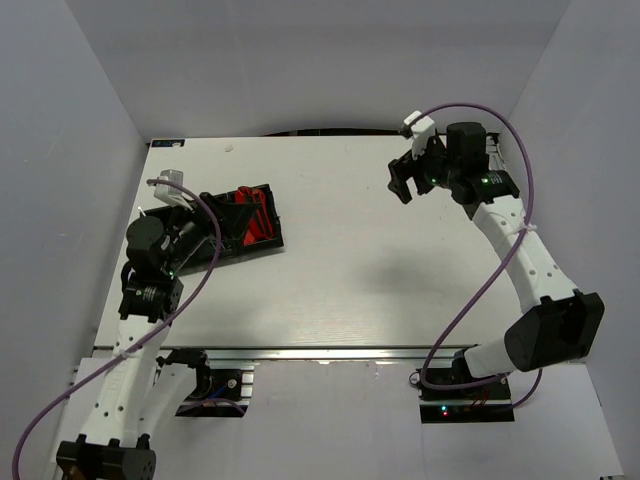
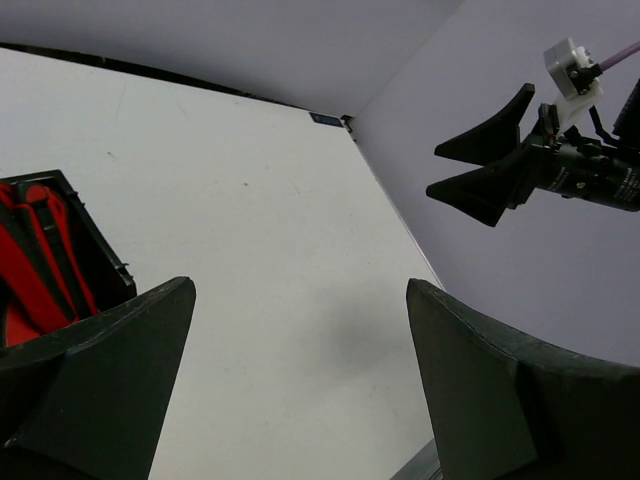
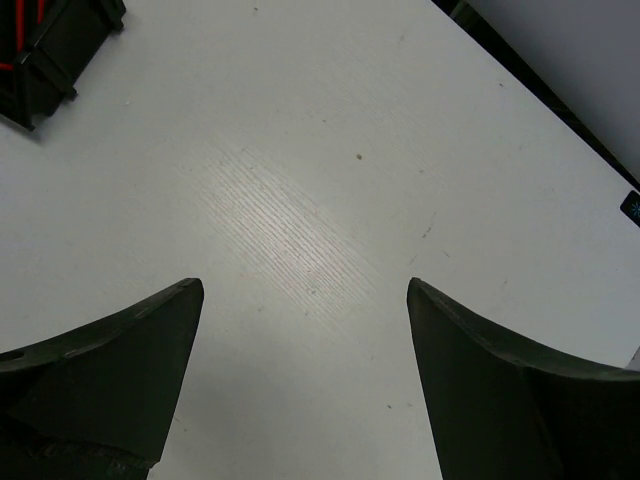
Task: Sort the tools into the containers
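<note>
The black tray (image 1: 272, 246) lies on the left part of the table, with red-and-black cutters (image 1: 258, 218) in its right compartment. My left gripper (image 1: 208, 238) hovers over the tray, open and empty. In the left wrist view (image 2: 300, 300) the tray's wall (image 2: 95, 245) and the red cutters (image 2: 35, 265) show at the left edge. My right gripper (image 1: 405, 180) is raised over the far right of the table, open and empty; it also shows in its own wrist view (image 3: 305, 290). The tray's corner (image 3: 60, 40) is at that view's top left. No screwdrivers show.
White walls enclose the table on the left, back and right. My right gripper shows in the left wrist view (image 2: 490, 165) against the right wall. A small dark sticker (image 3: 632, 205) sits at the table's far right corner.
</note>
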Tool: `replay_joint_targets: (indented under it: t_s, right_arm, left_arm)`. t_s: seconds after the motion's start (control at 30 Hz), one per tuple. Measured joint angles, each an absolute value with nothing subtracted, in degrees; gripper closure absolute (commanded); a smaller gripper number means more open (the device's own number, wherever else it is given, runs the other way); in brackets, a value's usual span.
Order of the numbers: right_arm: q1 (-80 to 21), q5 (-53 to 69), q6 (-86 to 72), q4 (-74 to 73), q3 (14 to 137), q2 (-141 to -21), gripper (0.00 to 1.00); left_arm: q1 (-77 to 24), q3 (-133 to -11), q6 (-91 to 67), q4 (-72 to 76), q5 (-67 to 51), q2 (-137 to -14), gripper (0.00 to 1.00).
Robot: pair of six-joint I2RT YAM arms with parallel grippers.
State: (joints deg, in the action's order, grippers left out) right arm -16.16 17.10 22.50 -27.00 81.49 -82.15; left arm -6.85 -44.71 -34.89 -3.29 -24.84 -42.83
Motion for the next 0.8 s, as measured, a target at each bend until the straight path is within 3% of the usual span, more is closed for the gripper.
replay_joint_targets:
  t_s: [0.37, 0.8]
  right_arm:
    - [-15.77, 16.27, 15.97, -25.26, 73.87, -73.6, 0.11]
    - [-15.77, 11.88, 9.13, -23.77, 69.1, -71.68, 0.11]
  left_arm:
    - [-6.85, -43.55, -35.86, -7.14, -25.93, -33.69, 0.02]
    - [-6.85, -43.55, -36.1, -11.16, -25.26, -30.22, 0.02]
